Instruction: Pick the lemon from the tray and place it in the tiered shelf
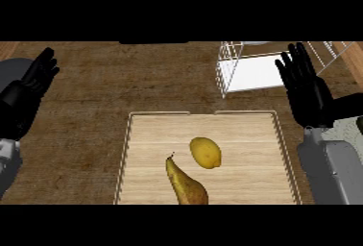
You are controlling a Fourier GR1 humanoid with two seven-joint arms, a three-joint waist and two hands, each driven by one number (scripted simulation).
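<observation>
A yellow lemon (205,152) lies near the middle of the pale wooden tray (237,129). A brownish pear (187,185) lies just below and left of it, stem pointing up toward the lemon. The white wire tiered shelf (249,70) stands at the upper right, beyond the tray's far edge. My right hand (307,89) is open with fingers up, at the right, beside and partly in front of the shelf. My left hand (30,85) rests open at the far left edge, fingers up. Neither hand touches the lemon.
The tray has a thin raised rim (126,158) all round. Brown wooden counter (127,77) surrounds it, with bare space between the tray and the left hand. My grey right forearm (332,168) runs along the tray's right side.
</observation>
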